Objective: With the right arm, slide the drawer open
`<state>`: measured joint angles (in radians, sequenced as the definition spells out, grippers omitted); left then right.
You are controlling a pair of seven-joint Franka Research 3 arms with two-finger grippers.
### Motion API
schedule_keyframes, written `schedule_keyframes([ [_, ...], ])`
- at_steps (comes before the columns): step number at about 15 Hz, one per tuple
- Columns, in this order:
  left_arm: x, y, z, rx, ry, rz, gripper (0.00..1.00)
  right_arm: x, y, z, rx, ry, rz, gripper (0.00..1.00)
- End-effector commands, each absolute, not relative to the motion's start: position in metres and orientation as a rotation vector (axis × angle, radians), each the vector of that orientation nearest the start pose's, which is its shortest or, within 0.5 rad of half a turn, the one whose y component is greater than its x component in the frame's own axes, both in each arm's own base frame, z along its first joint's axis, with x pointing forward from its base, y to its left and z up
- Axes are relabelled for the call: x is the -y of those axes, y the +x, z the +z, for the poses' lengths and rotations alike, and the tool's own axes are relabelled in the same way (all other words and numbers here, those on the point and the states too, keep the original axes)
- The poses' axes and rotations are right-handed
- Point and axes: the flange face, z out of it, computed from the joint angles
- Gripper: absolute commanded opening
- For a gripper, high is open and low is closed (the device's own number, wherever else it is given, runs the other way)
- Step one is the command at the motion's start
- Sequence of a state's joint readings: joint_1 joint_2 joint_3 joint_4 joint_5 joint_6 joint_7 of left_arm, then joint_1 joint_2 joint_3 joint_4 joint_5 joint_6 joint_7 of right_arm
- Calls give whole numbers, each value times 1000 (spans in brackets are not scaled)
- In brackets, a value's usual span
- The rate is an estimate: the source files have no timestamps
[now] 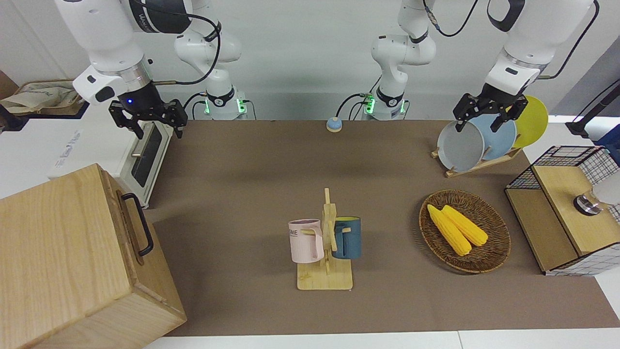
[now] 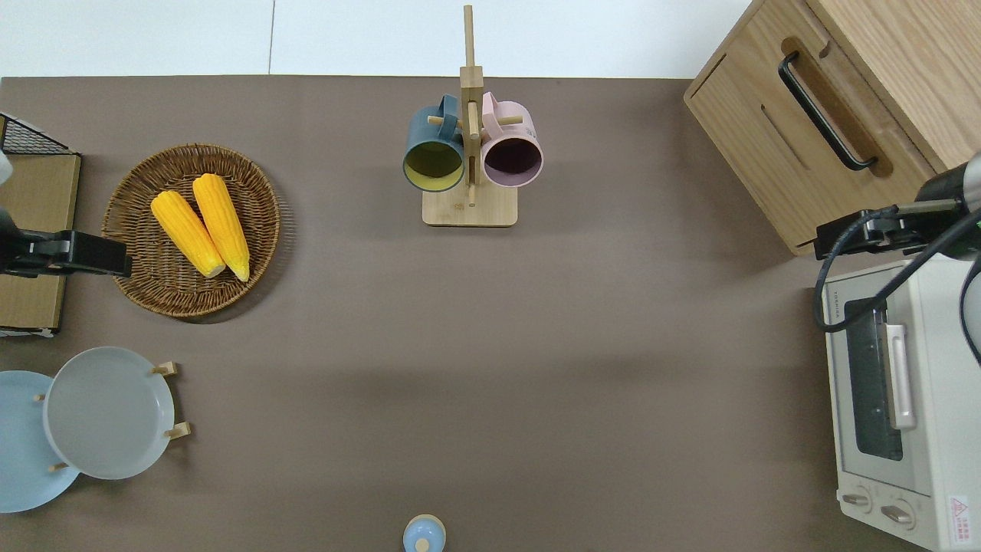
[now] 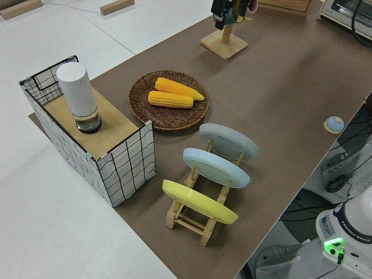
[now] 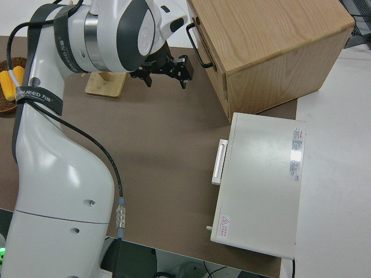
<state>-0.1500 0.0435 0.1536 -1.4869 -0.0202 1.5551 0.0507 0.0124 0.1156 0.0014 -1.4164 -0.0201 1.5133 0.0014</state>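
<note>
Two arms are seen at the table; the left arm is parked, and the left gripper (image 1: 490, 118) is wide open. The right gripper (image 1: 147, 122) is held in the air with its fingers apart and nothing between them; by the overhead view it is over the toaster oven (image 2: 920, 414), at the oven's end next to the cabinet (image 2: 774, 146). A blue light is shown on its black wrist.

The drawer (image 1: 130, 220) is set in the upper front of the light-wood cabinet, at the right arm's end of the table, farther from the robots than the toaster oven. Its front is seen flush with the cabinet face, so it is shut, and its black bar handle (image 1: 139, 224) is untouched.

Near the table's middle a mug rack (image 1: 325, 271) is stood with a pink mug (image 1: 306, 241) and a blue mug (image 1: 348, 237) hung on it. Toward the left arm's end, two corn cobs (image 1: 457, 229) are laid in a wicker basket (image 1: 494, 254).
</note>
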Motion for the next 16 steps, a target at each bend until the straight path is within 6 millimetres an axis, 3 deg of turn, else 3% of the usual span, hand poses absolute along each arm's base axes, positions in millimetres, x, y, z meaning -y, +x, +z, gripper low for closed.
schedule_keyframes([
  [1,2,571,641,-88,-3139,-52,998,1,589,630,27,-3171,3,985],
  [11,2,571,641,-88,-3137,-52,995,1,589,629,39,-3217,5,985],
  [16,2,571,641,-88,-3137,-52,995,-50,597,616,77,-3489,-12,983],
])
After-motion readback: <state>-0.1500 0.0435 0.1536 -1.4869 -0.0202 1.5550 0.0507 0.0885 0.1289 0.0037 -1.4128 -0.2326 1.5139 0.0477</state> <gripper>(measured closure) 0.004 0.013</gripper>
